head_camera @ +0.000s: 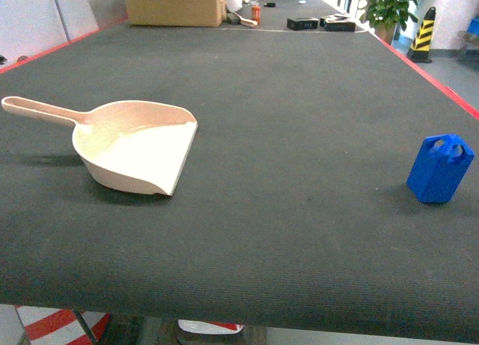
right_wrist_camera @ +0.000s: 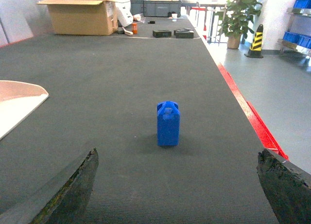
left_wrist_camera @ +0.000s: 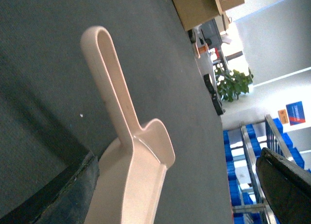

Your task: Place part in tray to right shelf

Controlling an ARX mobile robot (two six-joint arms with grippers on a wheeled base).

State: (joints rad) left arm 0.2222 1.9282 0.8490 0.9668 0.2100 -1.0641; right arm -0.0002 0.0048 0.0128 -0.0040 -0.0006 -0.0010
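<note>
While the blue part [right_wrist_camera: 168, 123] stands upright on the counter [head_camera: 299, 98] straight ahead of the wide-open right hand [right_wrist_camera: 177, 185], ready for grabbing, the tray [left_wrist_camera: 131, 175] lies flat ahead of and below the left hand's [left_wrist_camera: 175, 195] wide fingers, empty, waiting.

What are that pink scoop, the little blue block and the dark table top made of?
The scoop looks like moulded plastic, beige-pink and smooth, with a soft sheen along its handle. The blue block also seems to be plastic: uniform bright colour, crisp moulded edges, holes through its top. The table top appears covered in a dark matte mat, rubber or fabric, given its fine ribbed texture.
</note>
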